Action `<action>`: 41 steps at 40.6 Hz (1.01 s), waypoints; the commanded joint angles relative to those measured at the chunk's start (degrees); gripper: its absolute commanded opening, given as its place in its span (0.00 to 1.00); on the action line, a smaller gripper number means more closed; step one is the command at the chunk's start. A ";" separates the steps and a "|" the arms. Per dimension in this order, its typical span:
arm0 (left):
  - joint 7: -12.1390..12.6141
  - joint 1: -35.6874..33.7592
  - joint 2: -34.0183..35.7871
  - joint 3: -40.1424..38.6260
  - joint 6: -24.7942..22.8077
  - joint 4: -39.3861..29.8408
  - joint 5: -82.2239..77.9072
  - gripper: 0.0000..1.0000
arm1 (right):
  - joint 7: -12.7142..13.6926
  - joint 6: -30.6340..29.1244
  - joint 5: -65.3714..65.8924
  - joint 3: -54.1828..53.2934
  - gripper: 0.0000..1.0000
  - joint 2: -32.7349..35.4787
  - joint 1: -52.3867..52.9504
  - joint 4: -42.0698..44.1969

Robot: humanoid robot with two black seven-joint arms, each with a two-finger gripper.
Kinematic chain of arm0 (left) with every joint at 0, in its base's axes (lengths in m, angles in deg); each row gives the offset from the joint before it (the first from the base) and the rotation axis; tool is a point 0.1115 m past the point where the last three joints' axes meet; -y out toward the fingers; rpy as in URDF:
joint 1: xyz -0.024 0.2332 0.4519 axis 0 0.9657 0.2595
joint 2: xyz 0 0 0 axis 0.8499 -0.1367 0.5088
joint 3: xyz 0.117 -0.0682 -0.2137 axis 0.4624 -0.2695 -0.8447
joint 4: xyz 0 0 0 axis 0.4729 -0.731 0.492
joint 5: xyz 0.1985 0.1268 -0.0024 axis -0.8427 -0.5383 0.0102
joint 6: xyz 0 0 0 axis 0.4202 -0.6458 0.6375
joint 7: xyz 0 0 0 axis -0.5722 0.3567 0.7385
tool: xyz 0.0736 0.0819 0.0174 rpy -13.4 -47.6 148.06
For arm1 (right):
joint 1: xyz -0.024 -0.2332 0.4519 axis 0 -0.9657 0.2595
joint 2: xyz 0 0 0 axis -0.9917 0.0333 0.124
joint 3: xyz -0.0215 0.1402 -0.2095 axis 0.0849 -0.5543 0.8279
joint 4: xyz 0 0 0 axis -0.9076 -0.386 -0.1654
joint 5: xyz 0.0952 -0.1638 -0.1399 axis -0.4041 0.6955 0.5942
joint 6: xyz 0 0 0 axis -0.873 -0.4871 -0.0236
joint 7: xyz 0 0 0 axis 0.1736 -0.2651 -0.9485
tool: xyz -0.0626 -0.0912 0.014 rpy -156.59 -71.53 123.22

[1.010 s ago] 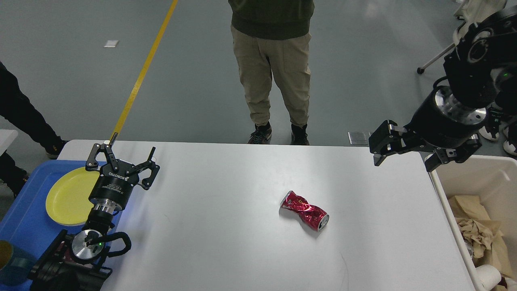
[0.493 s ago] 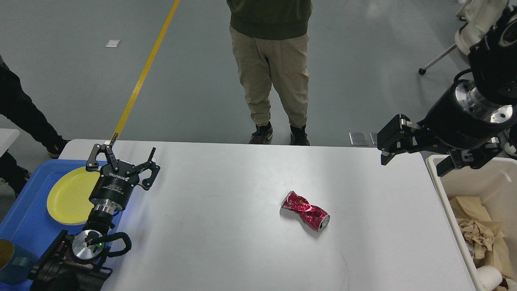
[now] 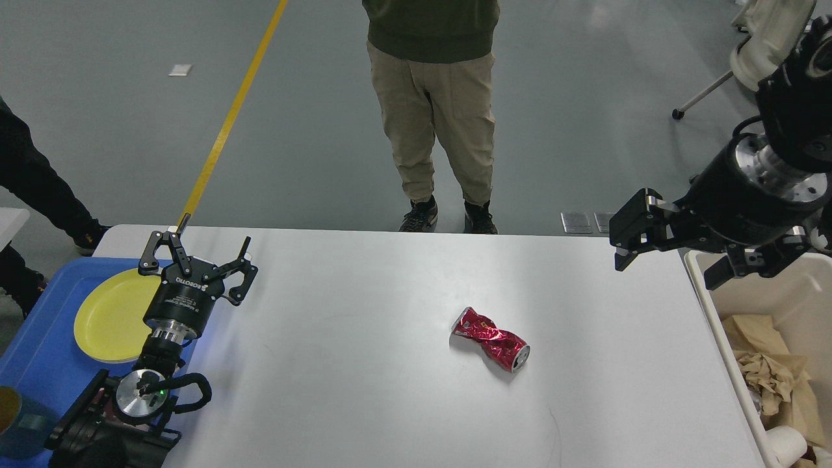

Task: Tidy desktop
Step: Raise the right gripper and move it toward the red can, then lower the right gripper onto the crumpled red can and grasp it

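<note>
White matte tabletop (image 3: 364, 416) fills the lower middle of the head view; this is the desktop of the task, and it spans the whole stretch between the two sets of jaws.

Left gripper (image 3: 198, 250): held over the far-left part of the tabletop, jaws spread wide, nothing between them. A yellow plate (image 3: 107, 318) is seen just to the left of these jaws, lying in a blue tray (image 3: 32, 364) that sits beside the tabletop's left edge. The left finger tip does not touch the plate.

Right gripper (image 3: 669, 257): held above the far-right corner of the tabletop, jaws spread wide and empty. One finger is seen over the tabletop edge, the other over the rim of an off-white bin (image 3: 708, 305). The bin stands against the right edge of the tabletop, below and to the right of these jaws; crumpled brown paper (image 3: 773, 377) and a white roll (image 3: 786, 445) are noted inside it.

Crushed red can (image 3: 491, 338): lying on its side on the tabletop, silver end turned toward the near right. It is placed between the two sets of jaws, nearer to the right ones, well apart from both and touched by neither.

A person in khaki trousers (image 3: 432, 123) is seen standing on the grey floor beyond the far edge of the tabletop. A yellow floor line (image 3: 234, 110) runs away beyond the left jaws.
</note>
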 commanded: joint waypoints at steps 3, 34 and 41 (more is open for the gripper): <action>0.00 0.00 0.06 0.00 0.00 0.00 0.00 0.96 | 0.17 1.17 1.05 -5.65 1.00 -2.14 -3.28 2.28; 0.00 0.00 0.06 0.00 0.00 0.00 0.00 0.96 | 0.44 12.42 16.78 -25.44 0.99 -22.70 -49.86 37.62; 0.00 0.00 -0.03 0.00 0.00 0.00 0.00 0.96 | 0.09 17.08 34.70 -25.44 0.98 -24.82 -54.78 38.41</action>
